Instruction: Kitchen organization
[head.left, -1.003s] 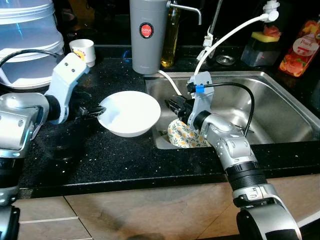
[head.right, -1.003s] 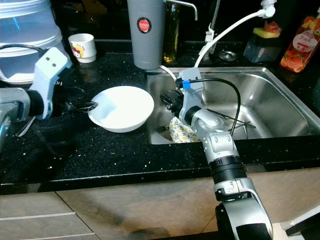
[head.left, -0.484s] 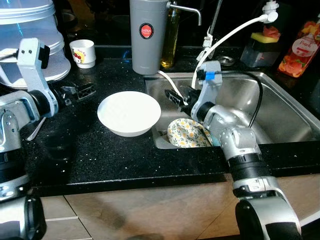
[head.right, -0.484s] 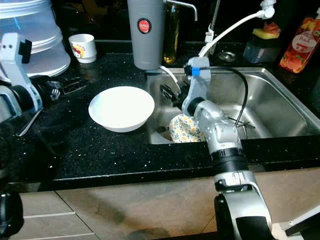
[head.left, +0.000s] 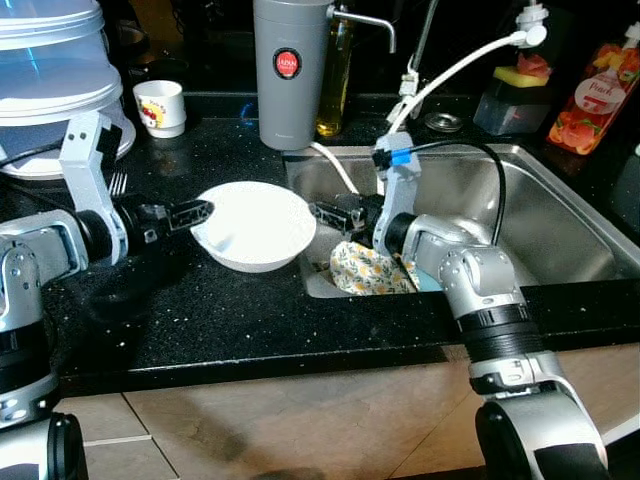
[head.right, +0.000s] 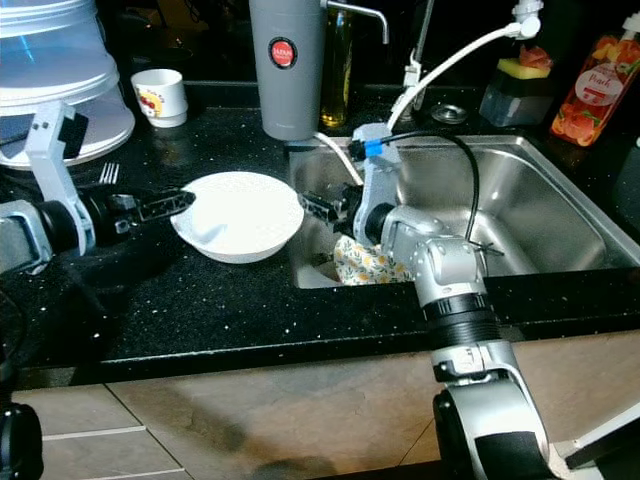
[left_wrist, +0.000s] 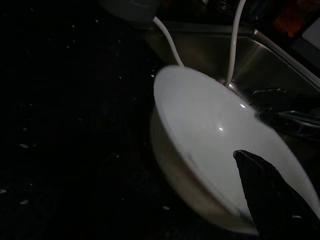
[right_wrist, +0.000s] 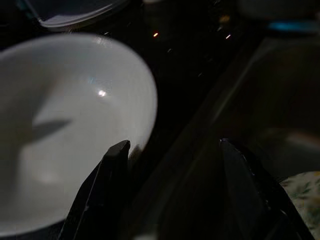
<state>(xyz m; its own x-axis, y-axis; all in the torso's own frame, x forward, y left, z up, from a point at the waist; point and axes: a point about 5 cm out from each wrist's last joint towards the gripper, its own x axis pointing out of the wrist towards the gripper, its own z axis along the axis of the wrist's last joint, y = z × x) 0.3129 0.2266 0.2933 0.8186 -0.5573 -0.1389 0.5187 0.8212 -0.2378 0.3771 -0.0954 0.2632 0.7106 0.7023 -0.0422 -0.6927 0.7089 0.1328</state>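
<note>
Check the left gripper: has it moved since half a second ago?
Yes. The left gripper has swung back from near the fork to the white bowl, its tips now at the bowl's rim.

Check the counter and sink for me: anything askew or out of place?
The white bowl sits flat on the black counter, its left rim at the left tool. A floral plate leans on edge in the sink corner. No spills are visible.

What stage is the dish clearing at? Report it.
Done: the white bowl sits on the black counter. In hand: the left gripper is at its rim, and the open right gripper is near its other side. Left: the floral plate in the sink.
</note>
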